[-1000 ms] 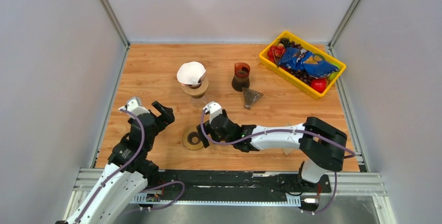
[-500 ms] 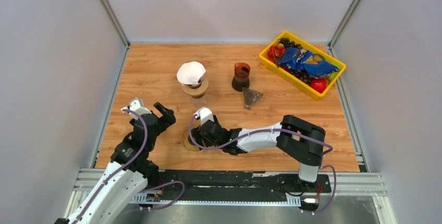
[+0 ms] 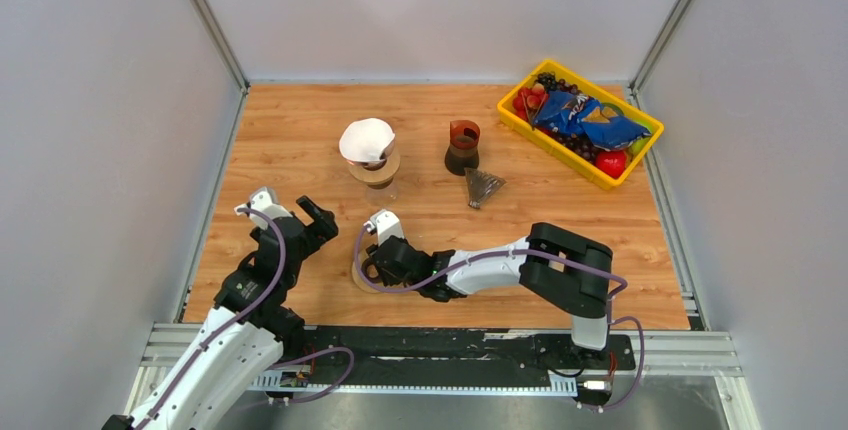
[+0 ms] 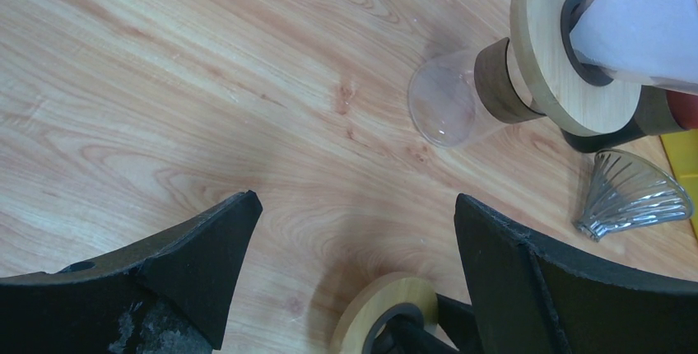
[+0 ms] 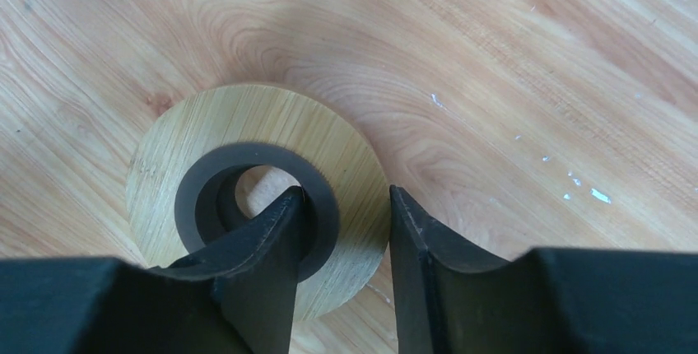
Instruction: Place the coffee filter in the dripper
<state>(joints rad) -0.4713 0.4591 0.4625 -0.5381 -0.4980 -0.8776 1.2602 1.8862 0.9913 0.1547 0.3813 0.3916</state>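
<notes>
The white paper coffee filter (image 3: 366,139) sits mouth-up in the round wooden collar (image 4: 547,49) of a clear glass vessel (image 4: 449,107), on the far left-centre part of the light wooden table (image 3: 300,120). To its right stands a dark brown cup (image 3: 462,147). Just in front of that cup the ridged clear glass dripper cone (image 3: 484,187) lies on its side, apart from the filter.

Nearer the arms, a bamboo ring with a dark inner collar (image 5: 247,115) lies flat on the table. The right gripper (image 5: 344,193) is down on it. One finger (image 5: 263,239) dips into the central hole and the other (image 5: 428,239) sits at the ring's outer edge. The jaws are drawn in narrow, so the ring's band looks pinched between them. The right arm stretches low across the table toward the left.

The left gripper (image 4: 354,206) hovers just left of the ring, above the wood, with its fingers spread wide. In its wrist view the edge of the ring shows at the bottom, between the two fingers.

A yellow plastic tray (image 3: 548,65) in the far right corner holds a blue snack bag (image 3: 590,122) and red fruit (image 3: 610,162)
</notes>
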